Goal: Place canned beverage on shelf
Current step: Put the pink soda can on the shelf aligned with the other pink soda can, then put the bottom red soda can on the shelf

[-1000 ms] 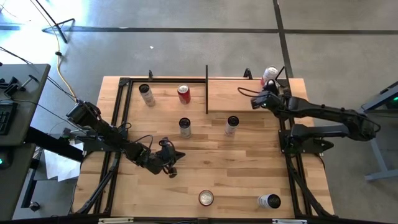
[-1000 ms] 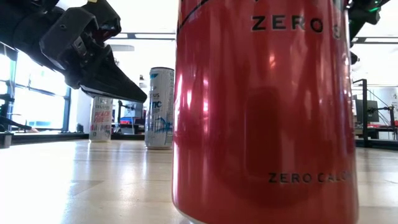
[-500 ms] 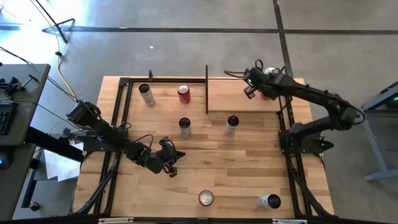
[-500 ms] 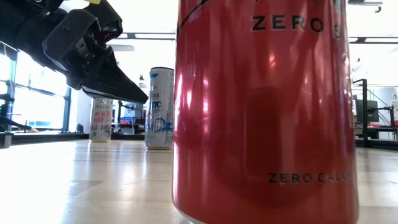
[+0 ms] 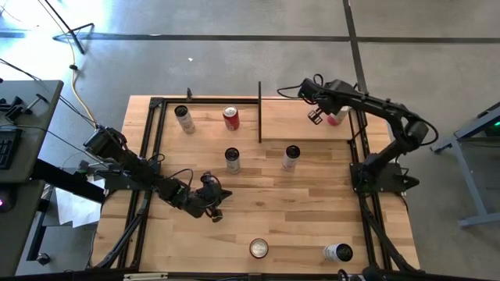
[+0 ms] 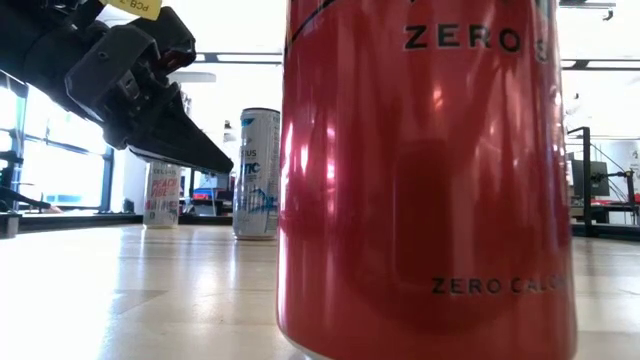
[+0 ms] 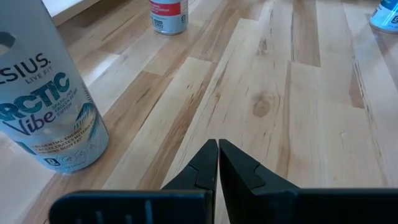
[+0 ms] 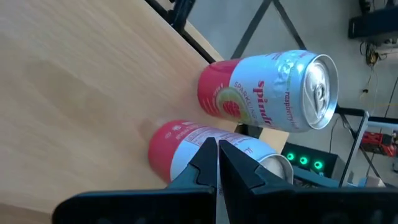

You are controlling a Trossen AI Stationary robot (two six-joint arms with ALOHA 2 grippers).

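The shelf [image 5: 293, 121], a pale wood platform edged with black bars, sits at the table's far right. Two red-and-white cans [image 8: 273, 90] [image 8: 180, 146] stand on it near its right end [image 5: 337, 116]. My right gripper [image 5: 316, 117] [image 8: 216, 146] hangs shut over the shelf just left of those cans, pointing steeply down with nothing in it. My left gripper [image 5: 216, 212] [image 7: 217, 146] hovers shut and empty above the tabletop left of centre. A white Celsius can [image 7: 46, 106] stands beside it.
More cans stand on the planked tabletop: two at the far left [image 5: 185, 119] [image 5: 230, 118], two in the middle [image 5: 232, 160] [image 5: 291, 157], two near the front edge [image 5: 258, 249] [image 5: 338, 252]. A big red can [image 6: 430, 180] fills the low view. A black frame [image 5: 150, 148] borders the table.
My right arm has lifted its elbow and swung its wrist toward the far edge and a little to the left. The gripper has tipped from nearly level to pointing steeply down and has rolled. It stays shut over the shelf beside the cans.
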